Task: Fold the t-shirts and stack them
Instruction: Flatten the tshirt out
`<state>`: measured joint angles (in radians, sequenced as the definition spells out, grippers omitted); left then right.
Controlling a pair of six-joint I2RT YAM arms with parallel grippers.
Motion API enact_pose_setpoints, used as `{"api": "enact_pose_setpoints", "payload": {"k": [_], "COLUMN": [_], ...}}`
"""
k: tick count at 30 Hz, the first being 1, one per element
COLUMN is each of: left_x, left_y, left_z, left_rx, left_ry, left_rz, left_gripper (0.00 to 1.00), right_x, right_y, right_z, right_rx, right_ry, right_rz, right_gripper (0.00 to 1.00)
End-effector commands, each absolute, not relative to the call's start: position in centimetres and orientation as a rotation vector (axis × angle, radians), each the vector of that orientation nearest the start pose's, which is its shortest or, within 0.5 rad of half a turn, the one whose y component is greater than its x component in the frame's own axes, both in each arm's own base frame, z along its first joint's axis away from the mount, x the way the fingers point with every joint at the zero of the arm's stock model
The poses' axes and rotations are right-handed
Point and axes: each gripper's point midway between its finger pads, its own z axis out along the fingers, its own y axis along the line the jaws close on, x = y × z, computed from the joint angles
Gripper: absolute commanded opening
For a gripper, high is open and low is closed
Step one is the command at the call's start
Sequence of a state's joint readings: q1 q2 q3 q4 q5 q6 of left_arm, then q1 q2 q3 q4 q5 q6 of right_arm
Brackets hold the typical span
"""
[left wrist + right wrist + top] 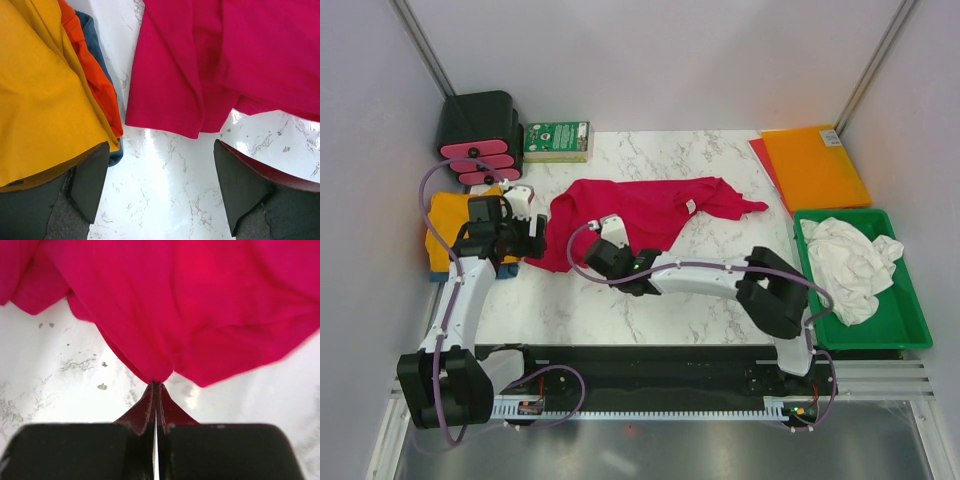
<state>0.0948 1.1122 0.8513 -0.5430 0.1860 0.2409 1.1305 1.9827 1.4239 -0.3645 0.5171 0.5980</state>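
1. Shirts: one red shirt [650, 210] lies spread on the table [720, 150], and one white shirt [850, 262] is in the tray [915, 335]. One pile holds a yellow shirt [45, 90], an orange cloth [95, 85] and a blue shirt [97, 45].
2. Right claw [156, 385]: closed, pinching the red shirt's near edge.
3. Left claw [160, 170]: wide, holding nothing. The pile is at its left finger, and the red shirt is just ahead.

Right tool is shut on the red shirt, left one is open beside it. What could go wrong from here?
1. The right tool pinches only a small tuck at the edge of the red shirt; a pull may slip it free.
2. The left tool is open with one side right by the yellow shirt; closing there could snag that instead.
3. The red shirt lies crumpled, so dragging it one-handed may bunch it further.
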Motion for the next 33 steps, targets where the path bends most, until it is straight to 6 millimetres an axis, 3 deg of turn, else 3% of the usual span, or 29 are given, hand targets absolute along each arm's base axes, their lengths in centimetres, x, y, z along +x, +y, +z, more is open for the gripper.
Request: {"api": "enact_pose_setpoints", "payload": {"k": [1,9,13,20,33], "left_x": [30.0,29.9,29.9,29.4,30.6], "left_y": [0.6,0.6,0.4,-0.2,-2.0], "left_z": [14.4,12.2,10.6,7.3,4.9], "left_rx": [0.231,0.218,0.228,0.337,0.503], "left_ry": [2.31,2.372,2.412,2.498,2.493], "left_rz": [-0.061,-0.078,-0.102,-0.143,-0.17], "left_gripper": [0.91,0.92,0.92,0.9,0.72], "right_x": [27.9,28.9,29.1,29.2,29.6], "right_y": [36.5,24.0,20.4,19.6,20.8], "right_z": [14.4,21.7,23.1,22.5,21.8], "right_rx": [-0.205,0.124,0.198,0.232,0.206], "right_ry": [2.142,1.977,1.941,1.949,1.974], "right_rz": [0.164,0.046,-0.005,-0.02,-0.01], "right_gripper": [0.0,0.0,0.0,0.0,0.0]}}
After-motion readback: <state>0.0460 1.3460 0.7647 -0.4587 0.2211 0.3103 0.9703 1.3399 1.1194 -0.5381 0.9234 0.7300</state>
